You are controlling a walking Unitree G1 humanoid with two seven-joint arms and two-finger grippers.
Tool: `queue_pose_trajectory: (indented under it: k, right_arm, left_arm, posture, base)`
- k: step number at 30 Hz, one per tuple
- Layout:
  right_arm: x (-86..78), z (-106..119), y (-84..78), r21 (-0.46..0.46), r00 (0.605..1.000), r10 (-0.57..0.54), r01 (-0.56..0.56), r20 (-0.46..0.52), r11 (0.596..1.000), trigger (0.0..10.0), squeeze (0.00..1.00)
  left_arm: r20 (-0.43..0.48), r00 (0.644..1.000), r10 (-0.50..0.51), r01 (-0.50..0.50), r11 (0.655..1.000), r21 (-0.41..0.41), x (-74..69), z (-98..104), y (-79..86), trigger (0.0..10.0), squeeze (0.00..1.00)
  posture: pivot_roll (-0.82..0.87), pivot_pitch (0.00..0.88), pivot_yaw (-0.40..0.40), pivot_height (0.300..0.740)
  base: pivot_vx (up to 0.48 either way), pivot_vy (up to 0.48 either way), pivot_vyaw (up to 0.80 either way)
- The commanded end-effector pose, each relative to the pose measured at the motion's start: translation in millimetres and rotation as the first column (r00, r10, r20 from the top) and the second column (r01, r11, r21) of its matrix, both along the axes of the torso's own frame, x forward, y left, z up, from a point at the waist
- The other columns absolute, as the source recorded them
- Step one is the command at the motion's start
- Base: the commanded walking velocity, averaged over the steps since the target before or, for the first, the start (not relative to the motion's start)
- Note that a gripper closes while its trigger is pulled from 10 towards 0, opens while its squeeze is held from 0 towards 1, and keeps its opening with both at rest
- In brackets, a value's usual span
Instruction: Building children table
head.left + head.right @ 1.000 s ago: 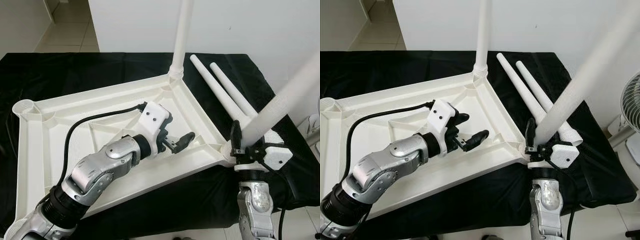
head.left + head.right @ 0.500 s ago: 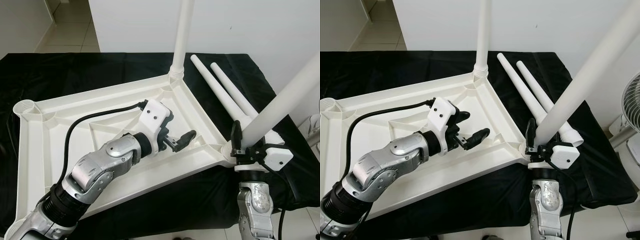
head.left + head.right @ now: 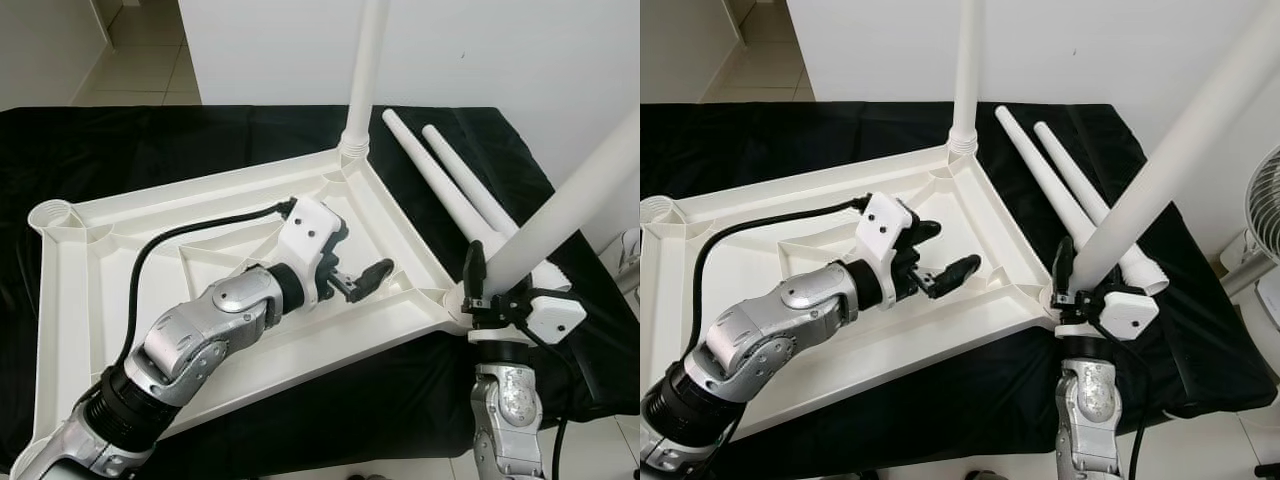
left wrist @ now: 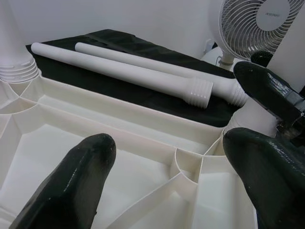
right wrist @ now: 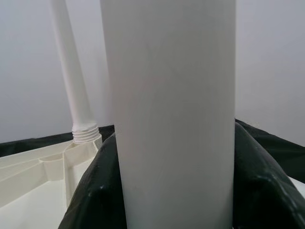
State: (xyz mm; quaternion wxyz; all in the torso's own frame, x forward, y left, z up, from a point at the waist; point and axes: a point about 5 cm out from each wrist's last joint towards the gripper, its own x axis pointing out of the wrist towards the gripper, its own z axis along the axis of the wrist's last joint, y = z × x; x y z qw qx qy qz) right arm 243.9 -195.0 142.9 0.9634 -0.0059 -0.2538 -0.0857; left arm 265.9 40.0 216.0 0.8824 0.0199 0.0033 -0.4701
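The white table top (image 3: 90, 300) lies upside down on a black cloth. One white leg (image 3: 362, 70) stands upright in its far corner socket. My right gripper (image 3: 495, 285) is shut on a second leg (image 3: 570, 205), which leans out from the near right corner socket; its black fingers (image 5: 259, 186) wrap the tube (image 5: 176, 119). My left gripper (image 3: 353, 255) hovers open over the ribbed underside (image 4: 95, 119), with nothing between its fingers (image 4: 71, 186). Two loose legs (image 3: 440, 180) lie side by side on the cloth to the right.
The black cloth (image 3: 150, 140) covers the whole work surface, against a white wall behind. A white fan (image 3: 1262, 200) stands on the floor at the right, close to the loose legs (image 4: 133, 76). An empty corner socket (image 3: 55, 213) sits at the far left.
My left gripper has edged very slightly toward the far corner. My right gripper stays shut on the leaning leg, whose tilt is nearly the same.
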Motion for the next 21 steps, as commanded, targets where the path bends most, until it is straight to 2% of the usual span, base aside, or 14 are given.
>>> queue_pose_trajectory:
  k: [1,21]
  right_arm:
    - [-15.0,-63.9,-16.9,0.058,0.943,-0.093,0.117,-0.321,0.991,10.0,0.0]
    - [-23.3,-61.1,-20.7,0.062,0.922,-0.232,0.263,-0.31,0.963,10.0,0.0]
  left_arm:
    - [-0.009,0.973,-0.233,0.233,0.972,0.012,-10.1,0.4,-7.2,10.0,0.0]
    - [-0.012,0.962,-0.273,0.273,0.962,0.011,-8.9,1.6,-13.1,10.0,0.0]
  posture:
    - [-0.01,0.16,0.093,0.74]
    - [-0.05,0.155,0.111,0.74]
  base:
    - [0.0,0.0,0.0]
    - [0.0,0.0,0.0]
